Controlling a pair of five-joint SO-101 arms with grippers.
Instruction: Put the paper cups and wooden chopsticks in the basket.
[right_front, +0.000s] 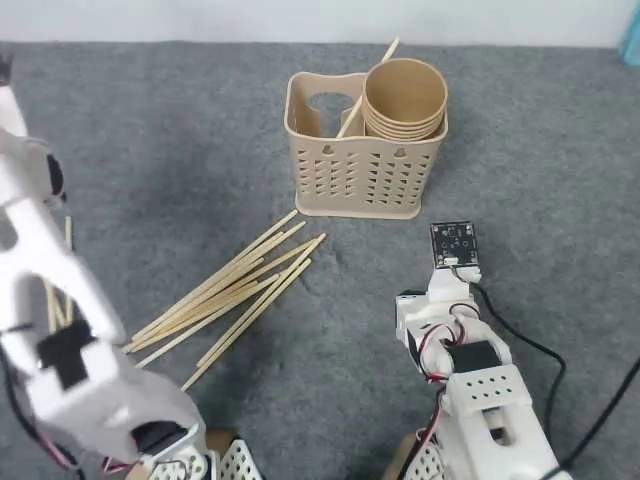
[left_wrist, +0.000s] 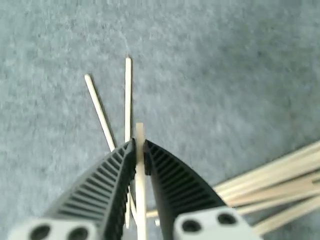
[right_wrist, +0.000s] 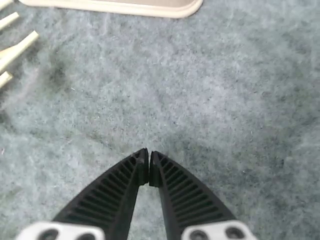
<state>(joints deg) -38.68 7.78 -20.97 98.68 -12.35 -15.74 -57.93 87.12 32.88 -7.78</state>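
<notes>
Wooden chopstick sits clamped in the left pincer, seemingly near its end; it could pivot and slip. Right pincer is together, empty. Cups stand in the basket; spare sticks lie on the worktop.

You have a beige perforated basket standing upright at upper centre of the high view. A nested stack of brown paper cups sits in its right compartment, and a leaning chopstick slants out beside them. The loose chopsticks lie fanned on the carpet at lower left of it. In the left wrist view a held chopstick is pinched in the left gripper.
</notes>
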